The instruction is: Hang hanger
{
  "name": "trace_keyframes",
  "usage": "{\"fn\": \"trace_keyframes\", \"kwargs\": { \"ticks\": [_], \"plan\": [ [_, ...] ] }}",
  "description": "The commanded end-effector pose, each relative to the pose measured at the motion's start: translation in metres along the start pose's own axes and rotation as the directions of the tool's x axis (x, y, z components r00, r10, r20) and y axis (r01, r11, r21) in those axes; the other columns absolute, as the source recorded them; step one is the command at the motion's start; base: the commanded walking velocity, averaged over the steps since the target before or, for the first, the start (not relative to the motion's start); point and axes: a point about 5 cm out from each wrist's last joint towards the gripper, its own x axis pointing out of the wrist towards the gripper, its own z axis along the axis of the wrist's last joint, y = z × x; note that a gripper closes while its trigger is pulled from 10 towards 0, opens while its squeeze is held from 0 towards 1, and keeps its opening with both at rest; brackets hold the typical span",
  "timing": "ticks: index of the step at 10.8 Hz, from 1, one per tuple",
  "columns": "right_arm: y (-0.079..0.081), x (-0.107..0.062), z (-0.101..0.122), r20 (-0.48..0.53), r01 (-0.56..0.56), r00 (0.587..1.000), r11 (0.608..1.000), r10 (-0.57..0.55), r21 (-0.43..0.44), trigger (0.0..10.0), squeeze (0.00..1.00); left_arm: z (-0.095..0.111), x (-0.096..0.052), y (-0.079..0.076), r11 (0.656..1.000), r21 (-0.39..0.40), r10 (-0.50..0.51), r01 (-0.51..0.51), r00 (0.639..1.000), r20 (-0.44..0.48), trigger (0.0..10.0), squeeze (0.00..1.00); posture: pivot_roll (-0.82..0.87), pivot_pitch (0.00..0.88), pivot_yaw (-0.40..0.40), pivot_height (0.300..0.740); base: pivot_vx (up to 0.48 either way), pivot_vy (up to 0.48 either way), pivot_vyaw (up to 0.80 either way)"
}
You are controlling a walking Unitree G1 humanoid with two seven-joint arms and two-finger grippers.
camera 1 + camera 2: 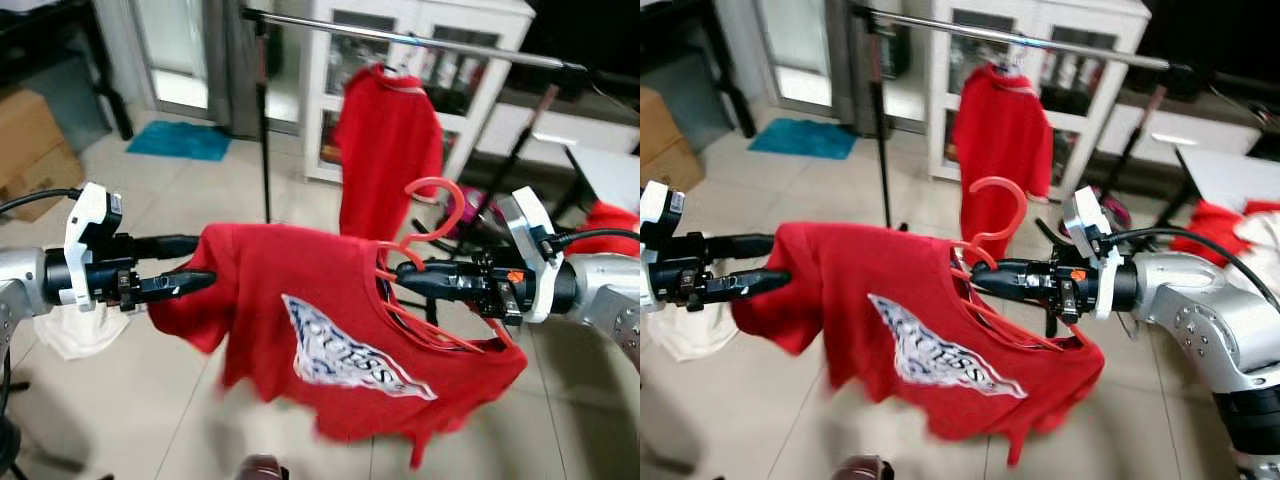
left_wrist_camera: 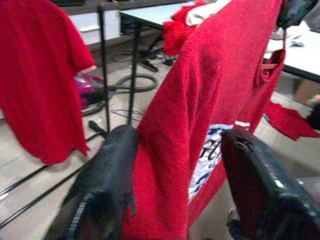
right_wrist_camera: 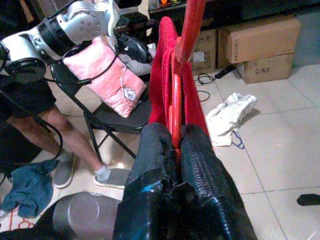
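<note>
The right gripper is closed on the red hanger, pinching it just below the hook; the right wrist view shows both fingers pressed tight on the thin red plastic. I think it holds there so the hook stays free and points up, ready for the rail. The red T-shirt with a white print is already on the hanger and droops from it between the two arms.

The left gripper is at the shirt's far shoulder with its fingers apart. In the left wrist view the cloth passes between the fingers and lies against one of them, but this arm seems neither to carry nor to pinch the cloth yet; the hanger keeps the shirt off the floor.

The metal rail of the clothes rack is behind and above, well apart from the hook. Another red shirt hangs on it already. No container is in play; a cardboard box stands by the wall, its contents not visible.
</note>
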Motion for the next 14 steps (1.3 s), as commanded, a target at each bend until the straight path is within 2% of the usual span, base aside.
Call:
{"fn": "trace_keyframes", "kwargs": {
  "ticks": [1,7,14],
  "plan": [
    [0.0029,-0.0039,0.0076,0.014,-0.005,1.000,1.000,0.005,-0.026,10.0,0.00,0.0008,0.0015,0.0001,1.000,-0.001,-0.017,0.017,1.000,0.007,0.0,0.00,0.10,0.047,-0.044,0.740,0.000,0.000,0.00],
    [0.0070,-0.0045,0.0097,0.025,-0.038,0.999,0.999,0.039,-0.033,10.0,0.00,-0.0048,0.0030,0.0004,0.999,-0.022,-0.027,0.028,0.999,0.023,0.0,0.00,0.10,0.022,-0.048,0.740,0.000,0.000,0.00],
    [0.0046,-0.0074,0.0101,0.030,-0.027,0.999,0.999,0.028,-0.038,10.0,0.00,0.0032,-0.0018,0.0077,0.999,-0.009,0.044,-0.043,0.994,0.099,0.0,0.00,0.10,0.009,-0.052,0.740,0.000,0.000,0.00]
  ]
}}
